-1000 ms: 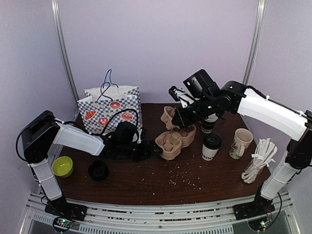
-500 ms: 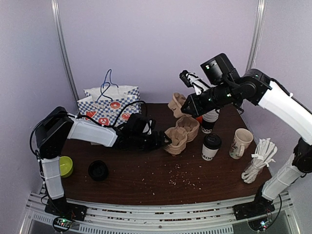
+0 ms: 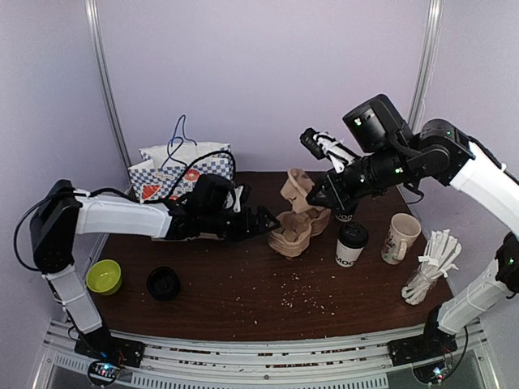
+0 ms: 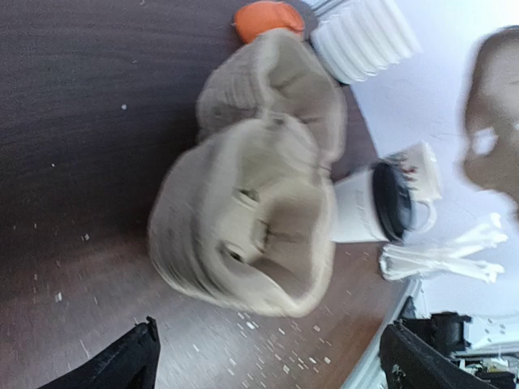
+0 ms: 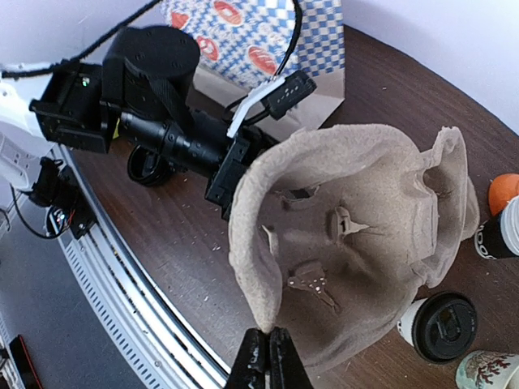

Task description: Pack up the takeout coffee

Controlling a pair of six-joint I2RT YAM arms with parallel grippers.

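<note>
your coffee cup (image 3: 351, 243) sits on the table (image 3: 243, 300) just right of the tray stack (image 3: 292, 233), not packed yet. right claw (image 5: 268, 336) is pinched closed on one lifted tray (image 5: 357, 235), left claw (image 3: 263, 220) gapes wide beside the stack. that thin edge grip could let the tray slip onto the cup.

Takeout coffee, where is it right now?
In the top view the takeout coffee stands right of centre on the table, between the pulp cup carriers and the cream mug.
</note>
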